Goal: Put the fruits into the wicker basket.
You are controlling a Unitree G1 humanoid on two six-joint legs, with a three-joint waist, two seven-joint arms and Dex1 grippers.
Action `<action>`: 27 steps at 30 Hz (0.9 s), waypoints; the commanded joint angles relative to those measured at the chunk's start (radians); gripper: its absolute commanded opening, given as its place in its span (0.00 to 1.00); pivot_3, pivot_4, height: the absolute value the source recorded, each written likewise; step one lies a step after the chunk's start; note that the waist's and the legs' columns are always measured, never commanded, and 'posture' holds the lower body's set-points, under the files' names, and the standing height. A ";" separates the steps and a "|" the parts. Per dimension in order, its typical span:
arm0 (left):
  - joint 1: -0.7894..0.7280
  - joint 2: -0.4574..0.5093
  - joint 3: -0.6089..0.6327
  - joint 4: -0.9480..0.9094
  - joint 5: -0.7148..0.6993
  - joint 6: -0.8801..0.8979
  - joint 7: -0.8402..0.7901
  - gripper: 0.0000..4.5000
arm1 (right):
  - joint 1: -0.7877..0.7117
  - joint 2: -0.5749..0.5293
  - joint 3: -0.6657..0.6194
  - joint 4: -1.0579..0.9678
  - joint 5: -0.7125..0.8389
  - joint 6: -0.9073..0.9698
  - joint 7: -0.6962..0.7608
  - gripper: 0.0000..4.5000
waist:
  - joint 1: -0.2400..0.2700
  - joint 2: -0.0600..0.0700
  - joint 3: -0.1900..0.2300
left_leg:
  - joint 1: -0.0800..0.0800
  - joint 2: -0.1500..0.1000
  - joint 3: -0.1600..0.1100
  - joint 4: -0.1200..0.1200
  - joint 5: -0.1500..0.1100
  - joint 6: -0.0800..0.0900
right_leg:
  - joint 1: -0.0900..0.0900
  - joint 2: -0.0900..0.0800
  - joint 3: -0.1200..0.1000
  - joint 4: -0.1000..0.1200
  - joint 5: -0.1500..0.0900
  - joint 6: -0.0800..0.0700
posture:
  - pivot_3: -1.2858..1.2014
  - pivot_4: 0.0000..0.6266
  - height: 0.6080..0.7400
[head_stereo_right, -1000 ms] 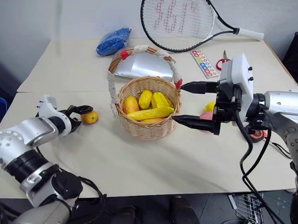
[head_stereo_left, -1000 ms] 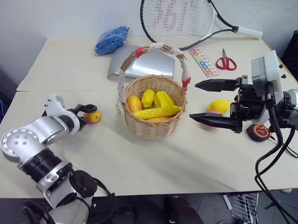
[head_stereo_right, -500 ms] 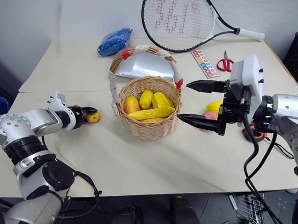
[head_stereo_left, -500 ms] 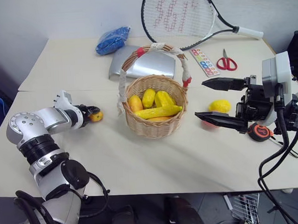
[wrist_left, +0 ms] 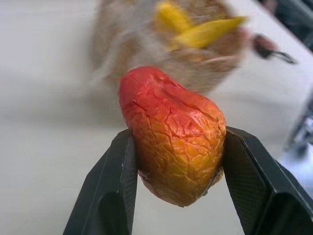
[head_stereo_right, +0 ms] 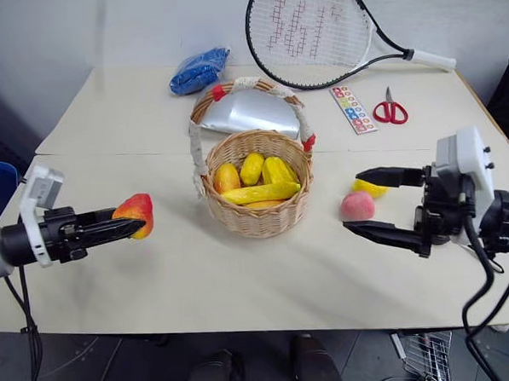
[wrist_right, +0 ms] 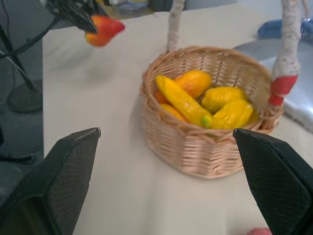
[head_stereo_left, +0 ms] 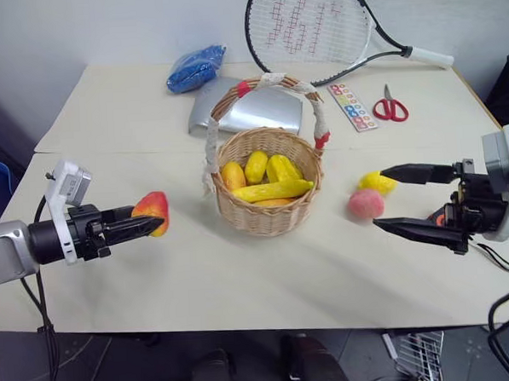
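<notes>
Tabletop scene: left end effector [head_stereo_left: 151, 221] pinches red-orange fruit [head_stereo_left: 153, 211]; right end effector [head_stereo_left: 402, 200] spread.

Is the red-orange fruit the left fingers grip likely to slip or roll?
The red-orange fruit has a crackled matte skin, so it probably grips well. It looks rigid between the left fingers. Its egg-like shape might roll once released.

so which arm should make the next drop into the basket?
Left. The left hand is shut on a red-orange fruit, lifted beside the wicker basket. The right hand is open and empty near the peach.
</notes>
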 commanded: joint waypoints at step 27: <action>-0.466 -0.305 -0.437 0.136 0.255 -0.405 -0.111 0.99 | 0.443 0.185 -0.249 -0.182 -0.111 -0.066 -0.226 1.00 | 0.018 0.001 0.000 | -0.003 0.002 0.003 0.003 0.002 -0.001 | 0.001 0.008 0.005 -0.007 0.010 0.016 | 0.52 0.24 1.00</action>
